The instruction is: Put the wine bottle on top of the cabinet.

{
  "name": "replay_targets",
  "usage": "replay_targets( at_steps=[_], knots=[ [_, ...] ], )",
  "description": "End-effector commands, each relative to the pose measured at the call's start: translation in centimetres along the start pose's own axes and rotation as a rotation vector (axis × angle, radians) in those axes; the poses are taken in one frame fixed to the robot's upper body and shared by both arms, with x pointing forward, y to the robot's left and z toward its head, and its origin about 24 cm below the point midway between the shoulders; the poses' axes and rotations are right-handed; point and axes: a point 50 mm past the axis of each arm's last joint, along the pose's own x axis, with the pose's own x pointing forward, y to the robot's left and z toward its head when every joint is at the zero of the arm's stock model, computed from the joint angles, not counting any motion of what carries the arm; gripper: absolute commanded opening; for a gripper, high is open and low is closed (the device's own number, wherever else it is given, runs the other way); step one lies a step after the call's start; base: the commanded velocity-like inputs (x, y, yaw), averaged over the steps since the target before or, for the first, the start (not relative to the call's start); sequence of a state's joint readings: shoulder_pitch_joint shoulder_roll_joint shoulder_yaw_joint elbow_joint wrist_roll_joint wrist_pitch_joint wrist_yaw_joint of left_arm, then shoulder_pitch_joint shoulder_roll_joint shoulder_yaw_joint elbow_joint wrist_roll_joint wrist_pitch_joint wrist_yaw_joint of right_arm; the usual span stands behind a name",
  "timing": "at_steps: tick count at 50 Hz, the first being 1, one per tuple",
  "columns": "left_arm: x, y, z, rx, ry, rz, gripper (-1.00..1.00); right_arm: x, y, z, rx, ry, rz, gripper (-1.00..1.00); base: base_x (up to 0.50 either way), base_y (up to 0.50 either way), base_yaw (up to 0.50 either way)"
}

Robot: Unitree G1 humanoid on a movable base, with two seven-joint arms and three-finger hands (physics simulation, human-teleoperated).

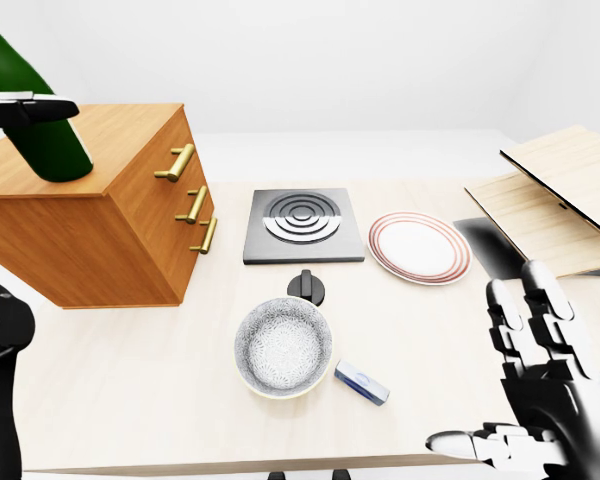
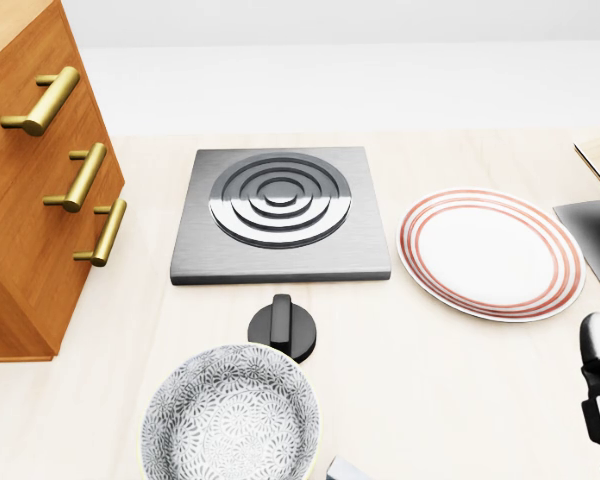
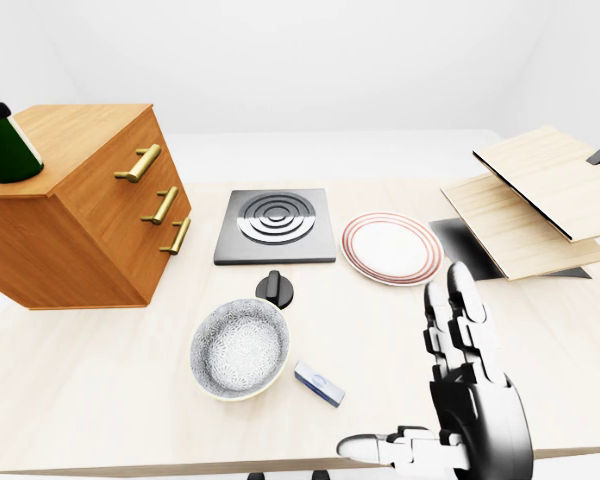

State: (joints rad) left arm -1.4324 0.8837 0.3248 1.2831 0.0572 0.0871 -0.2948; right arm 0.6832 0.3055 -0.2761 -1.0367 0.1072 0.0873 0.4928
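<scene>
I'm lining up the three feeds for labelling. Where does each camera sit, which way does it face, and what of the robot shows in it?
Left-eye view: on the head, looking down across the table; left hand on the wine bottle over the cabinet, right hand open.
Right-eye view: same, shifted slightly right; bottle at the left edge.
Head view: tilted steeper, closer on the hob; only right fingertips show.
All share hob, plate, bowl.

Pale table (image 1: 130, 400), cabinet (image 1: 90, 225), hob (image 1: 303, 226), plate (image 1: 420, 248), bowl (image 1: 282, 347)
</scene>
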Motion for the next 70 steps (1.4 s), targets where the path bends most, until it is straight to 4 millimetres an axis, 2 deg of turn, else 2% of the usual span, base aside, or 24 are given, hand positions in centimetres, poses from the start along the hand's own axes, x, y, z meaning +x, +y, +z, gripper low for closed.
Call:
replay_targets(
  at_steps=[1, 3, 16, 17, 21, 22, 25, 27, 28, 31, 40, 42, 44, 45, 50, 52, 54, 60, 62, 63, 64, 67, 69, 70],
  knots=[
    [0.2, -1.0, -1.8, 0.008, 0.058, -0.019, 0.89, -0.1, -0.2, 0.0, -0.002, -0.001, -0.007, 1.00, 0.00, 0.00, 0.00],
    [0.1, -1.0, -2.3, 0.001, 0.067, -0.015, 0.88, -0.1, -0.2, 0.1, -0.006, -0.010, -0.007, 1.00, 0.00, 0.00, 0.00],
    [0.1, -1.0, -2.2, 0.011, 0.067, -0.023, 0.87, -0.2, -0.2, -0.3, -0.001, 0.010, 0.003, 1.00, 0.00, 0.00, 0.00],
    [0.2, -1.0, -1.4, 0.022, 0.052, -0.027, 0.86, -0.2, -0.3, -0.4, 0.001, 0.013, 0.003, 1.00, 0.00, 0.00, 0.00],
    [0.1, -0.9, -1.9, 0.022, 0.062, -0.022, 0.91, -0.2, -0.3, -0.5, 0.003, 0.019, 0.003, 1.00, 0.00, 0.00, 0.00],
    [0.2, -0.8, -1.1, 0.032, 0.045, -0.019, 1.00, -0.2, -0.3, -0.5, 0.002, 0.019, 0.004, 1.00, 0.00, 0.00, 0.00],
    [0.1, -0.7, -1.1, 0.042, 0.046, -0.019, 1.00, -0.2, -0.3, -0.6, 0.003, 0.021, 0.005, 1.00, 0.00, 0.00, 0.00],
    [0.2, -0.7, -0.3, 0.064, 0.032, -0.036, 1.00, -0.2, -0.3, -0.6, 0.003, 0.021, 0.004, 1.00, 0.00, 0.00, 0.00],
    [0.1, -0.7, -0.9, 0.063, 0.047, -0.043, 1.00, -0.1, -0.3, -0.7, 0.004, 0.020, 0.003, 1.00, 0.00, 0.00, 0.00],
    [0.1, -0.7, -0.8, 0.071, 0.047, -0.046, 1.00, -0.1, -0.3, -0.8, 0.007, 0.027, 0.005, 1.00, 0.00, 0.00, 0.00],
    [0.0, -0.2, 1.5, 0.128, 0.002, -0.076, 1.00, -0.1, -0.2, -0.9, 0.010, 0.028, 0.004, 1.00, 0.00, 0.00, 0.00],
    [-0.1, -0.2, 0.9, 0.133, 0.016, -0.088, 1.00, -0.1, -0.2, -0.9, 0.011, 0.029, 0.005, 1.00, 0.00, 0.00, 0.00],
    [-0.1, -0.1, 1.1, 0.133, 0.010, -0.081, 1.00, -0.1, -0.2, -0.9, 0.013, 0.028, 0.004, 1.00, 0.00, 0.00, 0.00],
    [-0.1, -0.1, 1.8, 0.146, -0.004, -0.092, 1.00, -0.1, -0.2, -1.0, 0.014, 0.030, 0.003, 1.00, 0.00, 0.00, 0.00],
    [-0.2, 0.3, 1.5, 0.131, -0.004, -0.075, 1.00, 0.0, -0.2, -1.0, 0.017, 0.030, -0.001, 1.00, 0.00, 0.00, 0.00],
    [-0.3, 0.6, 2.1, 0.128, -0.023, -0.066, 1.00, 0.0, -0.2, -1.2, 0.020, 0.035, -0.001, 1.00, 0.00, 0.00, 0.00],
    [-0.4, 0.8, 3.6, 0.149, -0.057, -0.066, 1.00, 0.0, -0.2, -1.2, 0.021, 0.036, -0.001, 1.00, 0.00, 0.00, 0.00],
    [-0.7, 1.2, 3.4, 0.169, -0.067, -0.084, 1.00, 0.0, -0.1, -1.3, 0.022, 0.039, 0.002, 1.00, 0.00, 0.00, 0.00],
    [-0.7, 1.1, 4.3, 0.185, -0.083, -0.096, 1.00, -0.1, -0.2, -1.2, 0.024, 0.042, 0.002, 1.00, 0.00, 0.00, 0.00],
    [-0.8, 1.1, 3.8, 0.178, -0.077, -0.095, 1.00, -0.1, -0.2, -1.2, 0.022, 0.041, 0.001, 1.00, 0.00, 0.00, 0.00],
    [-0.8, 1.1, 5.0, 0.198, -0.099, -0.105, 1.00, -0.1, -0.3, -1.0, 0.020, 0.034, -0.003, 1.00, 0.00, 0.00, 0.00],
    [-1.0, 1.2, 5.8, 0.214, -0.118, -0.104, 1.00, -0.1, -0.4, -1.1, 0.019, 0.032, -0.006, 1.00, 0.00, 0.00, 0.00],
    [-1.0, 1.2, 5.1, 0.212, -0.106, -0.111, 1.00, -0.1, -0.3, -1.1, 0.021, 0.035, -0.004, 1.00, 0.00, 0.00, 0.00],
    [-1.1, 1.3, 6.0, 0.231, -0.123, -0.116, 1.00, -0.1, -0.3, -1.1, 0.021, 0.035, -0.001, 1.00, 0.00, 0.00, 0.00]
  ],
)
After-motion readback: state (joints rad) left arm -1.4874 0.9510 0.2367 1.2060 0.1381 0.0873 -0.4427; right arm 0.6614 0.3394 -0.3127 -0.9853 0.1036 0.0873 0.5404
